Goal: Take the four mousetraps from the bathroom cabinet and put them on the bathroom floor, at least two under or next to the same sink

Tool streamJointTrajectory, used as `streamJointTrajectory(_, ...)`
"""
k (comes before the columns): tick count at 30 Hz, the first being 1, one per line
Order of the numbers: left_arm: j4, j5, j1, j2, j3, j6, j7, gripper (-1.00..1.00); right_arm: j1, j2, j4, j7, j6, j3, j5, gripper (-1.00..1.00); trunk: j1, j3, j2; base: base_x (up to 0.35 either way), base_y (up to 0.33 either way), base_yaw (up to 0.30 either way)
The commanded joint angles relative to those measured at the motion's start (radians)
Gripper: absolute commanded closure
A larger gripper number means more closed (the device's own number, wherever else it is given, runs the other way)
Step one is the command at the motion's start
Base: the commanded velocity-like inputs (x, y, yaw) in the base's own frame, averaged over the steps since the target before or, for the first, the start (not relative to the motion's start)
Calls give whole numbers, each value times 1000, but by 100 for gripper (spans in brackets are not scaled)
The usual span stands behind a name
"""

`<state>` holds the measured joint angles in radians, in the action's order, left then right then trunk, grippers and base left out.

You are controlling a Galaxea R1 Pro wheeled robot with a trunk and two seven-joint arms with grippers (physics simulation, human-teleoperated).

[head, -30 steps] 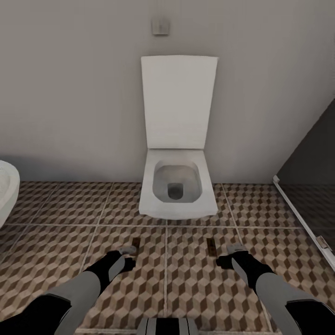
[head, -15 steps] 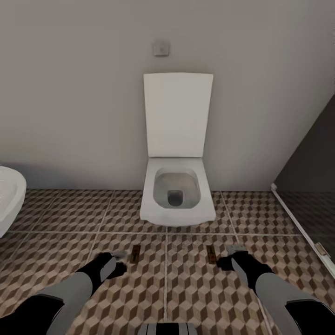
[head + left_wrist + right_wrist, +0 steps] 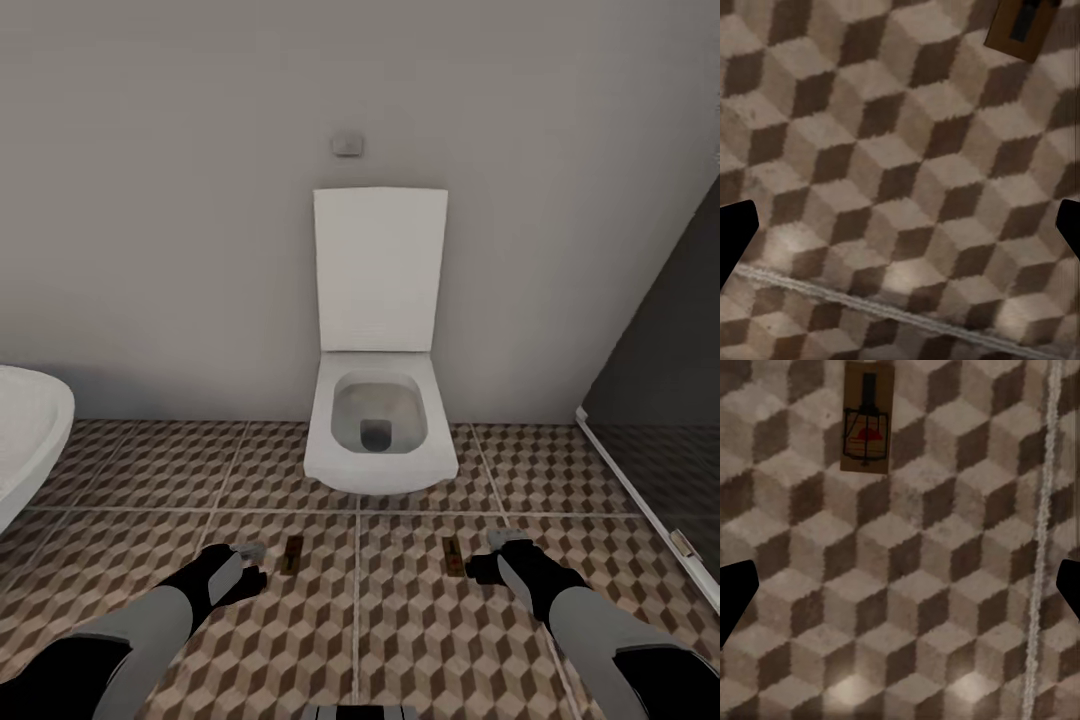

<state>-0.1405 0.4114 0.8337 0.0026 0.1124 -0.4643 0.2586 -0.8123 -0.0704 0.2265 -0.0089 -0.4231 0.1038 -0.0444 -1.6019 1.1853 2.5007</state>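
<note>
Down low, the left gripper (image 3: 248,566) is hanging just above the brown-and-beige cube-patterned tiled floor (image 3: 420,640) with its dark fingers (image 3: 735,236) spread wide, holding nothing. The right gripper (image 3: 488,556) is doing likewise, jaws wide and empty. Just beside the left gripper, a small flat brown wooden mousetrap (image 3: 292,554) is lying on the tiles; a second brown wooden mousetrap with dark wire spring (image 3: 454,556) is lying just beside the right gripper. Beyond both, a white square-bowled toilet with raised lid (image 3: 380,440) is standing against the grey wall.
</note>
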Motion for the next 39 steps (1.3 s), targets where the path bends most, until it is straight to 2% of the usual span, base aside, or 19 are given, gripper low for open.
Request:
streamJointTrajectory(1,-2,10,0,0,8,-5,6,-100,1,-1,2,0,-6,8,-5,-100,1,-3,0,-1,0,0)
streamJointTrajectory(4,-2,10,0,1,7,-5,4,-100,2,-1,2,-1,-8,8,-5,-100,2,-14,-1,0,0,0)
streamJointTrajectory(16,45,11,-1,15,6,-7,-1,-100,3,-2,1,1,-83,8,-5,-100,48,-39,-85,0,0,0)
streamJointTrajectory(39,111,15,-6,16,7,-3,-4,-100,7,0,-11,1,-100,13,-3,-100,136,-108,-246,0,0,0)
